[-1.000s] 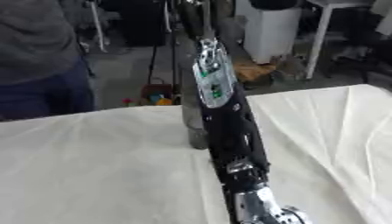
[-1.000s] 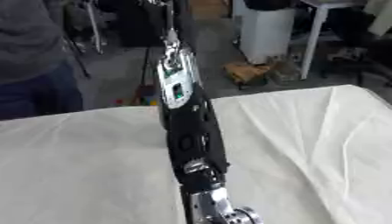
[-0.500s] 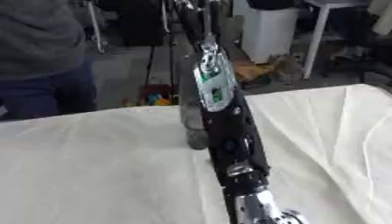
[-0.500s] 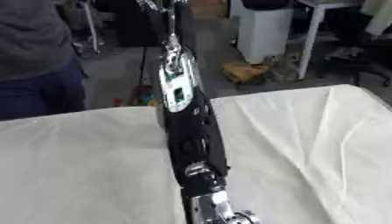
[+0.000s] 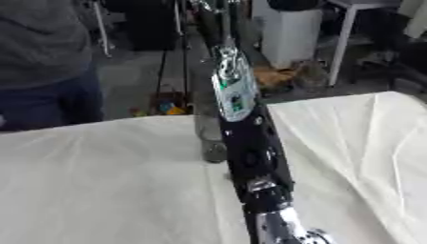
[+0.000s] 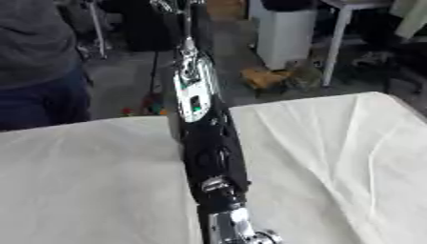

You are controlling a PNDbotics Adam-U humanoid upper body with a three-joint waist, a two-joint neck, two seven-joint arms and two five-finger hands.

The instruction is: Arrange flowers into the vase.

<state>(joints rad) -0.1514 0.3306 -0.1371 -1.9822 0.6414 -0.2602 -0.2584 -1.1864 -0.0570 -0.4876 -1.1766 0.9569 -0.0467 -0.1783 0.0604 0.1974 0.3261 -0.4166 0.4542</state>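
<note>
White cloth (image 5: 100,181) over table, creased at right. White bin (image 6: 288,35) on floor beyond, white table leg (image 6: 335,45) beside it.

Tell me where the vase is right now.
In the left eye view, the vase stands mid-table on the white cloth, just left of the robot's arm, which partly hides it.

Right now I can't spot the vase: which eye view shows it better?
The left eye view: the clear glass vase peeks out left of the black robot arm, which hides the rest.
</note>
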